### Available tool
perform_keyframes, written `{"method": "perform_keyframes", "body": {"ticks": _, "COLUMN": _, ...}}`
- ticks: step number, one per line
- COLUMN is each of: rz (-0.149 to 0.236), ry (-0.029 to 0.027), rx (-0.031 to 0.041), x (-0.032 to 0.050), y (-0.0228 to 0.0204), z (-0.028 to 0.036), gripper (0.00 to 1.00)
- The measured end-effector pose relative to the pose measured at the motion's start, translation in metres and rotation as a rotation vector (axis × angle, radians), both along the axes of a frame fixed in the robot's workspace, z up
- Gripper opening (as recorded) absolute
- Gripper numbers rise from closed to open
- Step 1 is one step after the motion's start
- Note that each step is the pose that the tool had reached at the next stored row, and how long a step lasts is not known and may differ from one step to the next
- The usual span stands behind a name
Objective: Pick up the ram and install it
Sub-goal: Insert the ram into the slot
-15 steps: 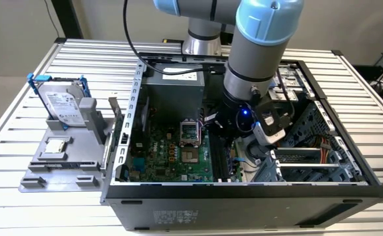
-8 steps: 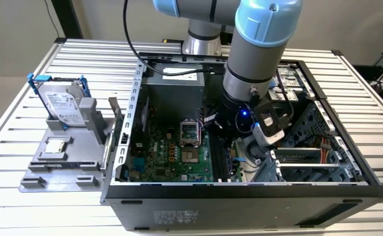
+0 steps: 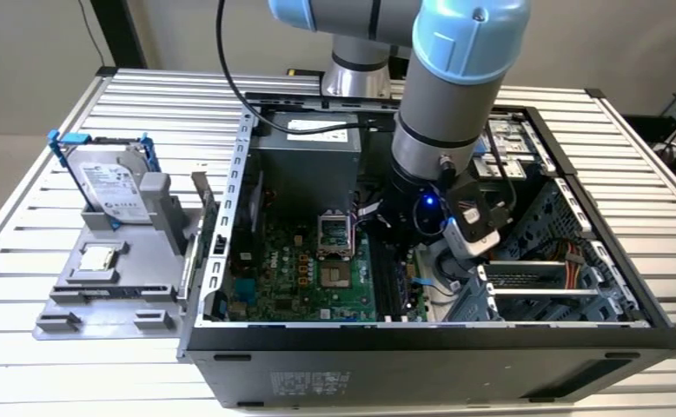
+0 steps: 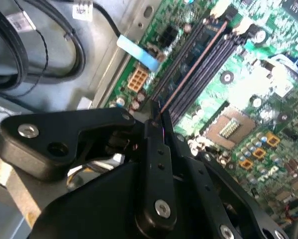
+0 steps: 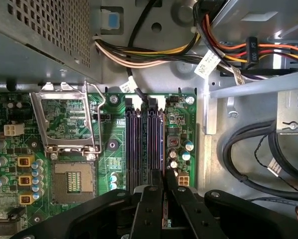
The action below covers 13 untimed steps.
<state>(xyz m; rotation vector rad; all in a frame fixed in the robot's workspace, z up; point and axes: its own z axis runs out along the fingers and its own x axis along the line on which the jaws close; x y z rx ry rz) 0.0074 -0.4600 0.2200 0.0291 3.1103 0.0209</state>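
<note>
Step in hand: insertion, not pick-up. My gripper point(image 5: 163, 175) is down inside the open computer case point(image 3: 431, 343), over the bank of memory slots point(image 5: 132, 144) beside the open processor socket point(image 5: 72, 181). The fingers are clamped together on the ram point(image 5: 163, 149), which I see edge-on in both wrist views as a thin strip running out from between the fingertips point(image 4: 161, 117) along the line of the slots. It lies over the slot on the side of the bank away from the socket; I cannot tell whether its lower edge is touching the slot, partly in, or just above it. In the exterior view the wrist hides the contact point. Alignment looks close: the strip runs parallel to the slot walls in the first wrist view, with no tilt that I can make out. Judgement on what seating calls for: the stick kept square to the slot, both ends going down evenly, a straight push towards the motherboard point(image 5: 114, 149) and no sideways load. The end latches point(image 5: 154, 103) need to be free to close — their position is not clear.
</note>
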Motion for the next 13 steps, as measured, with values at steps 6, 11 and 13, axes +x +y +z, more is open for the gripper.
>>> {"method": "perform_keyframes", "body": {"ticks": 6, "rz": 0.0, "ry": 0.0002, "rx": -0.0007, "x": 0.0, "y": -0.0001, "z": -0.0015, "gripper": 0.0}}
{"method": "perform_keyframes", "body": {"ticks": 11, "rz": 0.0, "ry": 0.0002, "rx": -0.0006, "x": 0.0, "y": -0.0001, "z": -0.0018, "gripper": 0.0}}
{"method": "perform_keyframes", "body": {"ticks": 13, "rz": 0.0, "ry": 0.0002, "rx": -0.0007, "x": 0.0, "y": -0.0001, "z": -0.0021, "gripper": 0.0}}
